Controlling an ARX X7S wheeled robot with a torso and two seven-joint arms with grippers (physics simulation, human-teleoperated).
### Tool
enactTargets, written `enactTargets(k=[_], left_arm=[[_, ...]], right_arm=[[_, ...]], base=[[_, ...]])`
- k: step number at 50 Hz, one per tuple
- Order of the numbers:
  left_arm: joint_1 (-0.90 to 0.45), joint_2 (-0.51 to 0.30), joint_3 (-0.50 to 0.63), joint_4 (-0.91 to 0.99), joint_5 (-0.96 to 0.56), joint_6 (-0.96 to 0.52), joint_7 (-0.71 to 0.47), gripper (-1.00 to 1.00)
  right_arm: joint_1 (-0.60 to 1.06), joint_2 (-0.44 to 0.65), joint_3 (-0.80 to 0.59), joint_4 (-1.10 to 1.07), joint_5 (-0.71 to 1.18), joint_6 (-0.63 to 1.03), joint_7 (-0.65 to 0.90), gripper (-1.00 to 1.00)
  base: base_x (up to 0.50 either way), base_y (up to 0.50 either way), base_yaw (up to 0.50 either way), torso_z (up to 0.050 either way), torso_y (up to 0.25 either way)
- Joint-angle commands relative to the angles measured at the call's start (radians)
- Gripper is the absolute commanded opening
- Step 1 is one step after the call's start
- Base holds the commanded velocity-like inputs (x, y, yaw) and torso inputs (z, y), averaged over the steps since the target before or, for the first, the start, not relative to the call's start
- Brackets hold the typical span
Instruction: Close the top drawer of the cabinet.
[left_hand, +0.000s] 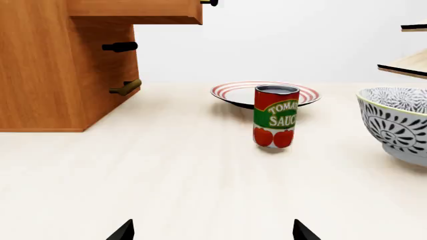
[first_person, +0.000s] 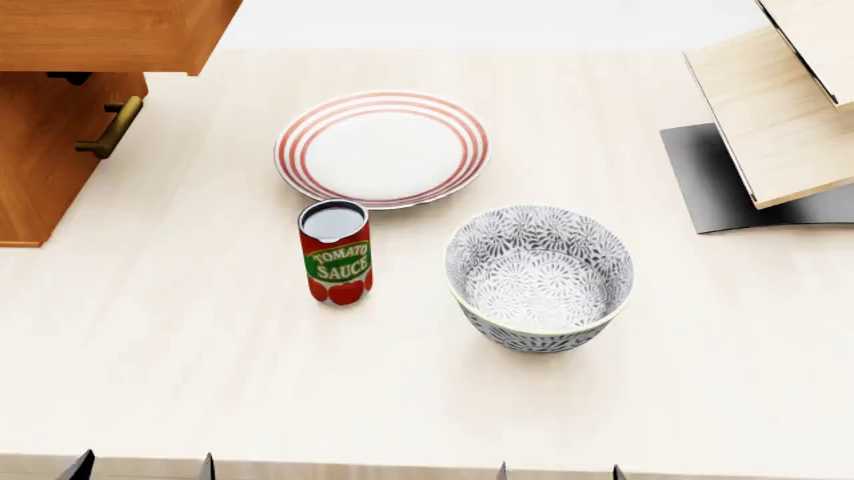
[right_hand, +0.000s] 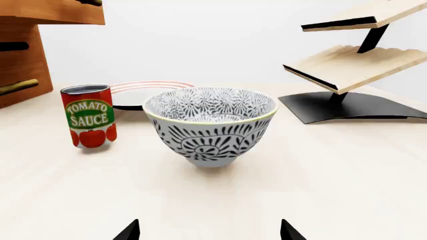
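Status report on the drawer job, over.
Both grippers open, empty, low near table edge: left gripper, right gripper. Top drawer sticking out of cabinet, untouched. Nothing blocking it.

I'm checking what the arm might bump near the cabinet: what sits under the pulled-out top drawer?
Under the top drawer the cabinet front shows two lower bar handles, a dark one and a brass one. Below is bare table. The drawer's inside is hidden.

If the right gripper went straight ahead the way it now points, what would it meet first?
Most likely the patterned bowl: in the right wrist view it sits dead ahead of the right gripper, centred between the open fingers. The tomato sauce can stands off to one side. Bare tabletop lies before the bowl.
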Motion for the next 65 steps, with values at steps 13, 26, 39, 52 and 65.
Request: enactTargets(k=[13,26,39,52,65], left_arm=[[-0.034,-0.050,0.058,0.383,0.002,-0.237,-0.113,1.00],[-0.101,-0.079,0.055,0.720,-0.039,-0.476,-0.150,1.00],[-0.135,-0.151,0.269,0.632,0.183,-0.408,-0.189,1.00],[-0.158,-0.193,0.330,0.589,0.165,-0.413,-0.124,1.00],[-0.189,-0.223,0.319,0.574,0.058,-0.438,-0.029,1.00]], right_arm=[[0.062,0.094,-0.071,-0.360,-0.014,0.311,0.131,1.00],[0.045,0.124,-0.111,-0.754,-0.118,0.518,0.186,1.00],[0.086,0.130,-0.114,-0.684,-0.069,0.509,0.174,1.00],[0.067,0.148,-0.063,-0.657,-0.030,0.464,0.189,1.00],[0.080,0.158,-0.113,-0.637,-0.047,0.458,0.198,1.00]], base=[[0.00,0.00,0.00,0.000,0.000],[0.00,0.00,0.00,0.000,0.000],[0.24,0.00,0.00,0.000,0.000],[0.50,0.00,0.00,0.000,0.000],[0.50,0.00,0.00,0.000,0.000]])
